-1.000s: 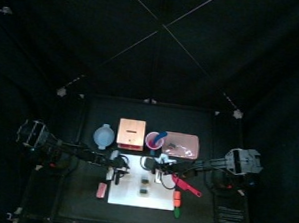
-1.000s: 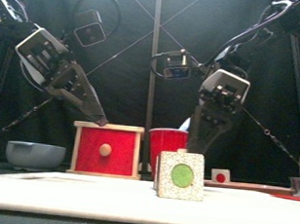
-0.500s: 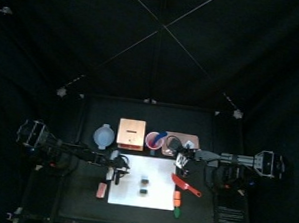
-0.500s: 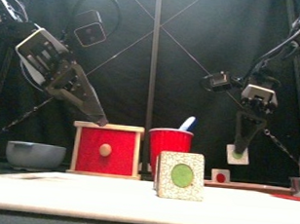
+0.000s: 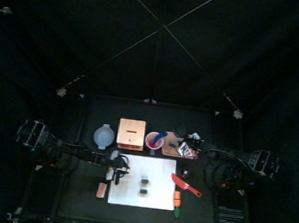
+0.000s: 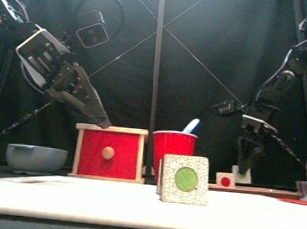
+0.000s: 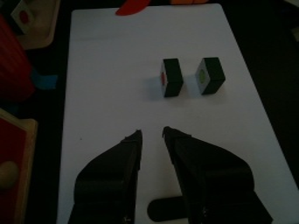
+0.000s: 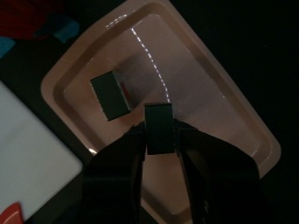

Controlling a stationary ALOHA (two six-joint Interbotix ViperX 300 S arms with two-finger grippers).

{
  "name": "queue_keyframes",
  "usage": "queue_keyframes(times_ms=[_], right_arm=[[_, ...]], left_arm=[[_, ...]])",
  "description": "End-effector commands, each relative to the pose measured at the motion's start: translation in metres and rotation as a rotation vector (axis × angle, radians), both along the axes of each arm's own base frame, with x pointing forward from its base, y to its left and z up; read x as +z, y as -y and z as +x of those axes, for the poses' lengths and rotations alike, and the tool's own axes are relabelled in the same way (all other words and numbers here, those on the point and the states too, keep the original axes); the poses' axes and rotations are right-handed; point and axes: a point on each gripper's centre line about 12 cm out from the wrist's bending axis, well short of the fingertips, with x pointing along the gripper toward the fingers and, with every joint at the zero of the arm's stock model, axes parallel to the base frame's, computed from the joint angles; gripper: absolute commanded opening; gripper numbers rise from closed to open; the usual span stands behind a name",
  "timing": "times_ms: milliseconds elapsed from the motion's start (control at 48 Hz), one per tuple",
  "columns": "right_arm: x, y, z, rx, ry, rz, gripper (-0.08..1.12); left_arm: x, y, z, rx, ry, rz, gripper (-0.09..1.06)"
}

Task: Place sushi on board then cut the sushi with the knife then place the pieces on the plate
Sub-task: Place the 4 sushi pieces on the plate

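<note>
Two dark green sushi pieces [image 7: 172, 76] [image 7: 211, 74] stand side by side on the white board [image 5: 129, 202]; the front view shows one [image 6: 184, 179] large, with a green centre. My right gripper [image 8: 158, 118] is shut on a third sushi piece [image 8: 159, 131] and holds it low over the pink plate [image 8: 222, 79], beside another piece [image 8: 108, 94] lying there. In the top view this gripper [image 5: 189, 151] is over the plate [image 5: 176, 142]. My left gripper [image 7: 151, 140] hovers over the board's left part with its jaws a little apart, empty. The red knife [image 5: 185, 186] lies on the board's right side.
Along the back stand a blue-grey bowl [image 5: 103, 134], a wooden box with a red front [image 6: 109, 153] and a red cup [image 6: 174, 148] holding the blue knife. A small red toy [image 5: 101, 190] lies left of the board, an orange and green one [image 5: 179, 200] at its right.
My right arm has moved from over the board to the right and back, then down over the plate, carrying a sushi piece. The left arm has stayed still.
</note>
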Motion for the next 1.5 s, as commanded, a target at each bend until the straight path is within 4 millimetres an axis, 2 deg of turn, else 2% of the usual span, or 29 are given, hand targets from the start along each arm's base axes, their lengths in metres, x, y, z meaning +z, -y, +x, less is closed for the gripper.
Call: queue_keyframes(times_ms=[21, 167, 375, 458, 583, 792, 958, 1146, 1500], right_arm=[[0.003, 0.006, 0.005, -0.001, 0.013, -0.013, 0.7], [0.002, 0.007, 0.007, -0.002, 0.01, -0.013, 0.76], [0.018, -0.002, 0.014, 0.021, 0.061, -0.028, 0.76], [0.026, -0.02, 0.027, 0.081, 0.093, -0.02, 0.76], [0.037, -0.057, 0.055, 0.218, 0.134, -0.013, 0.76], [0.052, -0.132, 0.102, 0.475, 0.189, -0.012, 0.76], [0.053, -0.169, 0.126, 0.579, 0.196, -0.003, 0.76], [0.046, -0.192, 0.145, 0.633, 0.172, 0.001, 0.76], [0.032, -0.21, 0.172, 0.662, 0.132, 0.005, 0.76]], left_arm=[[0.006, 0.0, 0.004, 0.004, 0.021, -0.004, 0.69], [0.005, 0.0, 0.003, 0.004, 0.02, -0.004, 0.69], [0.006, 0.0, 0.004, 0.004, 0.021, -0.004, 0.69], [0.006, 0.0, 0.004, 0.004, 0.023, -0.004, 0.69], [0.006, 0.0, 0.004, 0.004, 0.023, -0.004, 0.69], [0.007, 0.0, 0.005, 0.004, 0.024, -0.004, 0.69], [0.008, 0.0, 0.005, 0.004, 0.027, -0.005, 0.69], [0.008, 0.0, 0.005, 0.005, 0.027, -0.006, 0.69], [0.006, 0.0, 0.004, 0.004, 0.023, -0.006, 0.69]])
